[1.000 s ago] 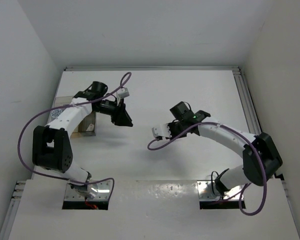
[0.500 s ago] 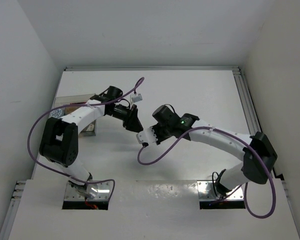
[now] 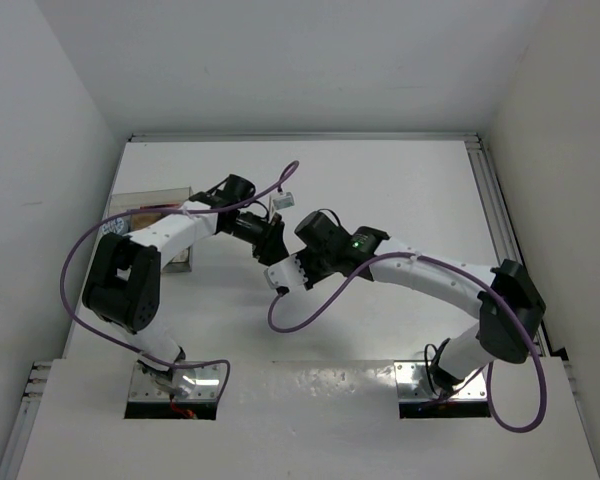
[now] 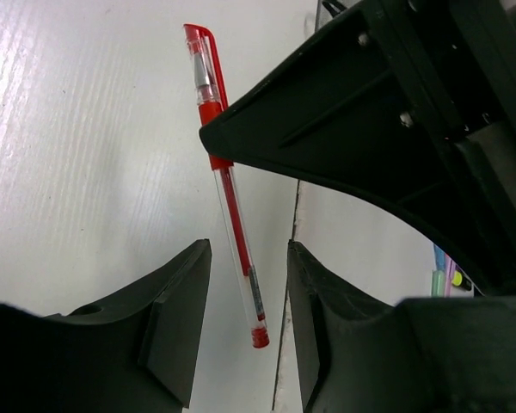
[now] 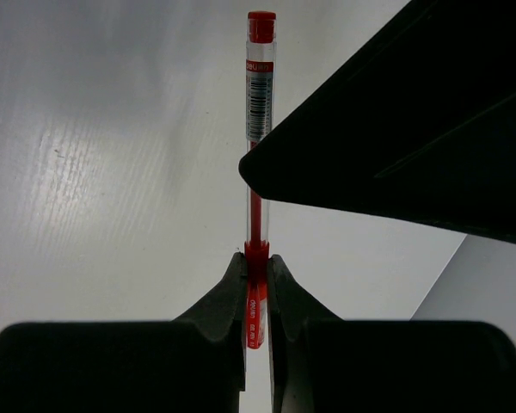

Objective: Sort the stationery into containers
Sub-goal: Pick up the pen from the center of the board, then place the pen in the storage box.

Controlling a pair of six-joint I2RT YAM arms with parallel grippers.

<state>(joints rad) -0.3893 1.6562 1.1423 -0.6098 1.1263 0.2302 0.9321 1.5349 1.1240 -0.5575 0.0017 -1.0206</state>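
White tabletop [image 3: 380, 180], enclosed by plain white walls, seen from above and from both wrist cameras.

At the centre of the action is a red pen [image 5: 258, 103] with a clear barrel and a red cap. It is lifted off the surface and held by the right gripper [image 5: 256, 262]. That gripper's two dark fingers are clenched on the pen's red grip section, pressing it from both sides. From there the barrel runs straight away from the right wrist camera and ends in a red plug.

From the left wrist camera the same pen [image 4: 228, 206] slants down the picture, capped end at the top. Its lower end sits between the two fingers of the left gripper [image 4: 248, 249]. Those jaws are parted, and a strip of white table shows on each side of the barrel, so they do not touch it.

From overhead, the left gripper [image 3: 268, 248] and the right gripper [image 3: 283, 280] meet just left of the table's middle, almost tip to tip. The pen is too thin to pick out there.

A clear plastic box [image 3: 140, 200] stands well apart at the table's left edge, partly behind the left arm. What it contains cannot be made out.

Purple cables [image 3: 310, 310] loop along both arms.
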